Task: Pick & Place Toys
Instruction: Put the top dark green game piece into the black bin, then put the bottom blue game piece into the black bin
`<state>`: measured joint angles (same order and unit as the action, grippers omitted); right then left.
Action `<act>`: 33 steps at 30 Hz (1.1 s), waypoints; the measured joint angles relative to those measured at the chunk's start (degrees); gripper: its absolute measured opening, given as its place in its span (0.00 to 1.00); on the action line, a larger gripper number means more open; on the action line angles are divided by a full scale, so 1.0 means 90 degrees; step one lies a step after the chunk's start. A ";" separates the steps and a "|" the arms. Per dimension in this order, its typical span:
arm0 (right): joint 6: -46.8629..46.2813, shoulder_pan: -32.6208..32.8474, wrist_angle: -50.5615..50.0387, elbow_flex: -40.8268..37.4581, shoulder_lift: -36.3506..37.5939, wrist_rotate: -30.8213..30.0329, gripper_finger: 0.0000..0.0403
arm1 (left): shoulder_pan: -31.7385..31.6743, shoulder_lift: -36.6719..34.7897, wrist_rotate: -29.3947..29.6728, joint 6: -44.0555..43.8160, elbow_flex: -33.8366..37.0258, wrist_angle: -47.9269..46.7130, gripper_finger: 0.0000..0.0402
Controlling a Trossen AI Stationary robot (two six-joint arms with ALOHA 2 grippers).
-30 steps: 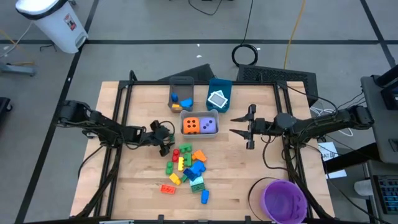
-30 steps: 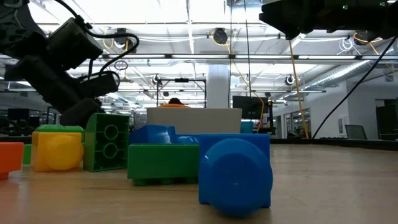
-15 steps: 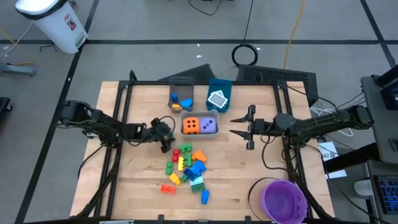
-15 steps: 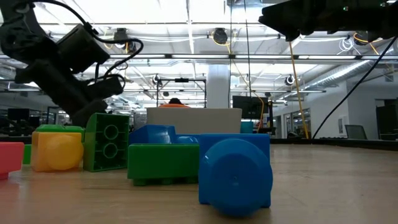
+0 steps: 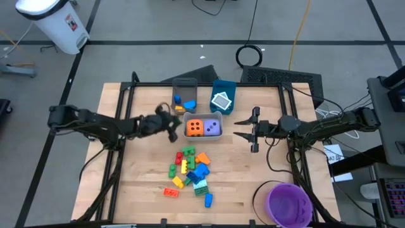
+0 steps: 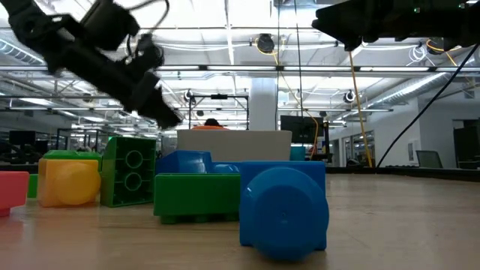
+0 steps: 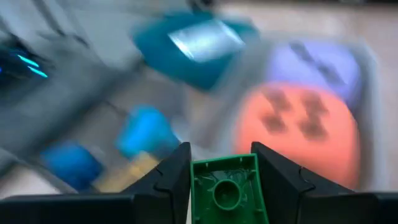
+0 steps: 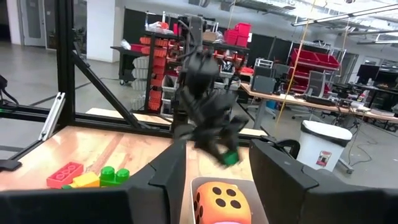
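Left end effector [image 5: 172,128] grasping green brick [image 7: 228,190] beside grey bin [image 5: 202,137] rim, right end effector [image 5: 242,127] spread, apart.

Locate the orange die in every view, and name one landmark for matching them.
High view: orange die, left half of the grey bin.
Low view: not in it.
Left wrist view: large orange blur, right of centre.
Right wrist view: bottom centre.
Shared landmark: the left hand holding a green brick.
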<state>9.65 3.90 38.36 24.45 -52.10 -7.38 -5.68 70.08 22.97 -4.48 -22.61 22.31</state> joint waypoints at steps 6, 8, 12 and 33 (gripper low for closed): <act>0.0000 0.0000 -0.0001 0.0000 0.0000 0.0000 0.36 | -0.0827 -0.0289 0.0616 0.0458 -0.0782 0.0023 0.37; 0.0000 -0.0002 0.0006 0.0000 0.0000 -0.0002 0.36 | -0.1148 -0.0189 0.0478 0.0454 -0.1042 0.0009 0.38; 0.0000 -0.0005 0.0023 0.0000 0.0000 -0.0002 0.36 | -0.1709 0.0313 0.0328 0.0243 -0.1353 -0.0035 0.38; 0.0001 -0.0005 -0.0044 0.0000 0.0000 -0.0005 0.36 | -0.1813 0.0504 -0.1026 -0.0704 -0.1526 -0.0368 0.88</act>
<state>9.66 3.86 37.96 24.45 -52.10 -7.42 -22.00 74.62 13.73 -10.82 -36.34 19.00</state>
